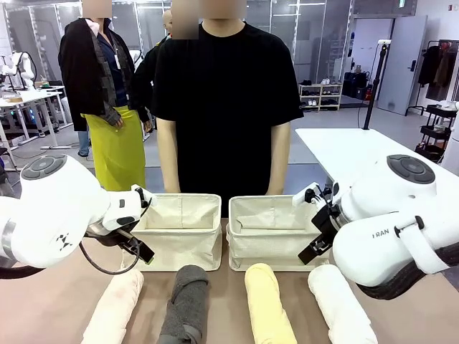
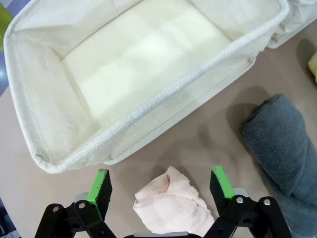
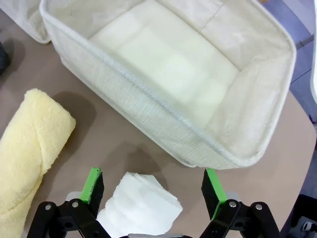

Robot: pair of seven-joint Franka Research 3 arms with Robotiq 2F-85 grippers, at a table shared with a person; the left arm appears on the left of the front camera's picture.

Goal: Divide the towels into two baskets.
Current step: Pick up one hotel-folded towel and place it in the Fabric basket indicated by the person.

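Cream canvas forms both baskets, which stand side by side on the desk point(image 1: 43, 301): the left basket point(image 1: 183, 229) and the right basket point(image 1: 272, 233), with a person point(image 1: 226, 107) standing just behind them.

Four rolled towels lie in a row on the near side. From the robot's left they are the pink towel point(image 1: 115, 308), the grey towel point(image 1: 186, 304), the yellow towel point(image 1: 269, 308) and the white towel point(image 1: 341, 304).

- **Left wrist view:** the left arm's jaws stand wide open. The end of the pink towel point(image 2: 171, 203) lies between the green pads point(image 2: 100, 186), clear of both. The grey towel point(image 2: 282, 144) lies off to one side, and the left basket point(image 2: 173, 94) is beyond.
- **Right wrist view:** the right arm's jaws are likewise spread wide. The end of the white towel point(image 3: 138, 206) lies between them, touching neither pad. The yellow towel point(image 3: 29, 139) lies alongside, and the right basket point(image 3: 148, 87) is ahead.
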